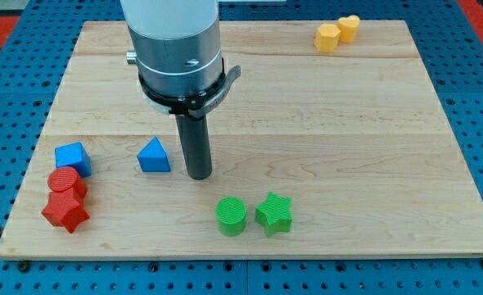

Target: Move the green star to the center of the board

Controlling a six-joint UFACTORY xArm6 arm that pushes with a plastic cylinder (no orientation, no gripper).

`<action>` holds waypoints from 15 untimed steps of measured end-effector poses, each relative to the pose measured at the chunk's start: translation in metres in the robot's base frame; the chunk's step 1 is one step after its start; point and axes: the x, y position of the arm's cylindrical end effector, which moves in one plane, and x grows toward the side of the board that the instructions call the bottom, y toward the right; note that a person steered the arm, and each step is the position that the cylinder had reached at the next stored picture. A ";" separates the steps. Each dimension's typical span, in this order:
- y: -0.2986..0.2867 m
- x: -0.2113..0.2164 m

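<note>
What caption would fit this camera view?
My tip rests beside the blue triangle, above the green cylinder and green star.

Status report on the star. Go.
My tip on board, up-left of green star. Star near the view's bottom edge, beside green cylinder on its left. Path to centre unblocked.

I cannot find any words, numbers, brand names or signs to read here. The wooden board [323,131] is plain wood with no writing on it. The blocks show only their colours, with no letters or marks on them. The grey arm housing [176,41] above the rod looks bare too, though it may carry small marks that are too tiny to make out from here. The blue pegboard [12,49] around the board has only rows of holes, with no labels.
</note>
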 end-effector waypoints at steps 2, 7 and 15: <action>-0.056 -0.008; -0.087 0.005; 0.072 -0.030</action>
